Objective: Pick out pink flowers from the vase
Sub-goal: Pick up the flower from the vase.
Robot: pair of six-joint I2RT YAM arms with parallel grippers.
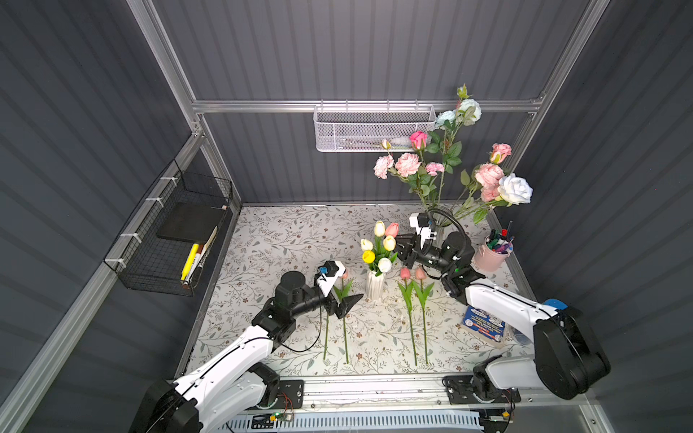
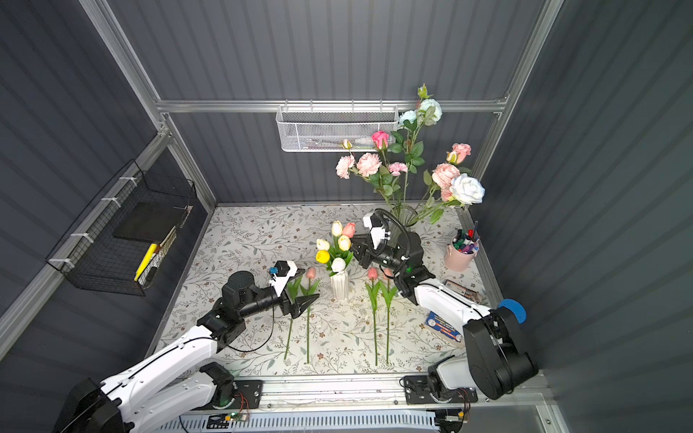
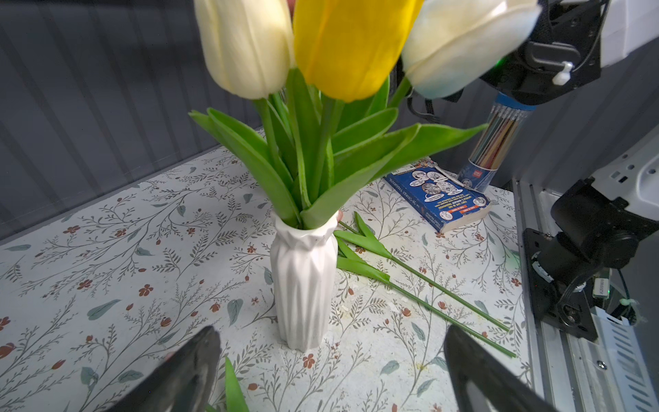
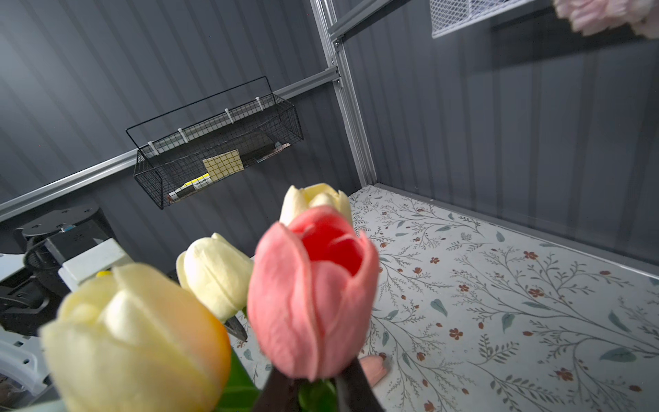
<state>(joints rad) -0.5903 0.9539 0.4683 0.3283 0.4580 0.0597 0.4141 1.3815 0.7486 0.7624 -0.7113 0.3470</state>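
Observation:
A white ribbed vase (image 1: 375,285) (image 2: 339,288) (image 3: 303,281) stands mid-table holding cream, yellow and white tulips and one pink tulip (image 1: 392,228) (image 2: 348,229) (image 4: 313,296). My right gripper (image 1: 400,249) (image 4: 317,388) is shut on that pink tulip's green stem just under the bloom. My left gripper (image 1: 350,305) (image 3: 331,333) hangs open left of the vase, with nothing between its fingers. Pink tulips lie flat on the table: two under the left gripper (image 1: 344,273) and two right of the vase (image 1: 405,273). A glass vase (image 1: 440,217) at the back right holds pale pink sprays (image 1: 407,164) and pink roses (image 1: 488,175).
White and pale blue roses (image 1: 515,189) share the glass vase. A pink cup of pens (image 1: 491,256) and a blue book (image 1: 483,326) sit at the right. A black wire basket (image 1: 176,232) hangs on the left wall and a white mesh basket (image 1: 371,129) on the back wall.

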